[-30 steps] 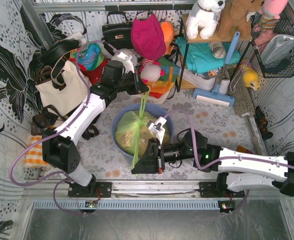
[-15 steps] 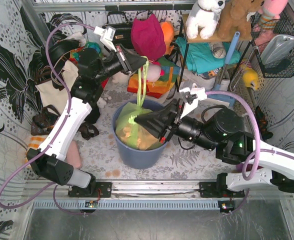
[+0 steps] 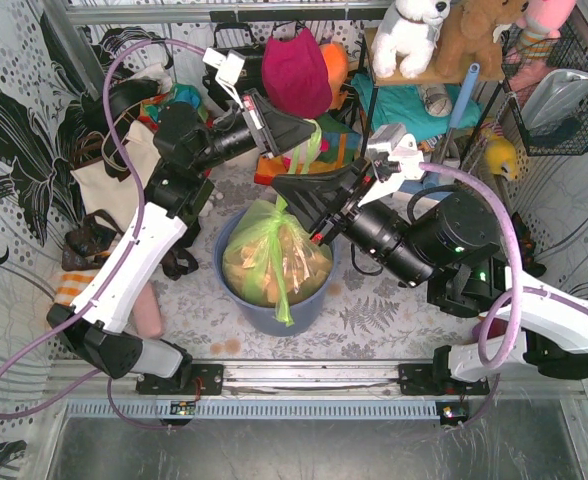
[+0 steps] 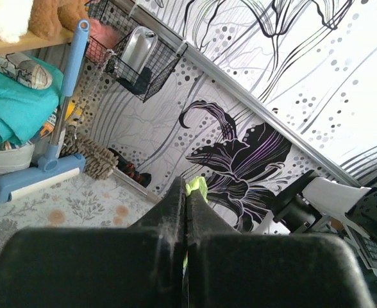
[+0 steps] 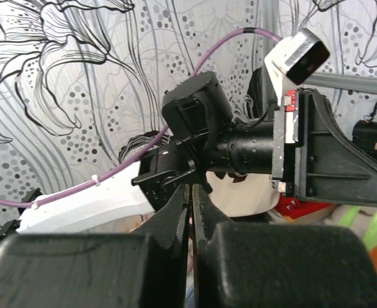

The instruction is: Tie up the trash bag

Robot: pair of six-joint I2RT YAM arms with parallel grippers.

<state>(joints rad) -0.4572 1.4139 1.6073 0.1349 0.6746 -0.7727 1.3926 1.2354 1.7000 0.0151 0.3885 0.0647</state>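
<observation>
Inside the bin sits your bag, likely light, soft, slippery film. Left gripper pinches its tail; right gripper is pressed closed, seemingly empty. Take hold near the gathered neck.

A mock home storage corner: floral-print walls, shelved plush toys, handbags, a floor sweeper.

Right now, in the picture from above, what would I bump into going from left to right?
White tote bag → green trash bag in the blue bin → blue floor sweeper → yellow toy → wire basket.
</observation>
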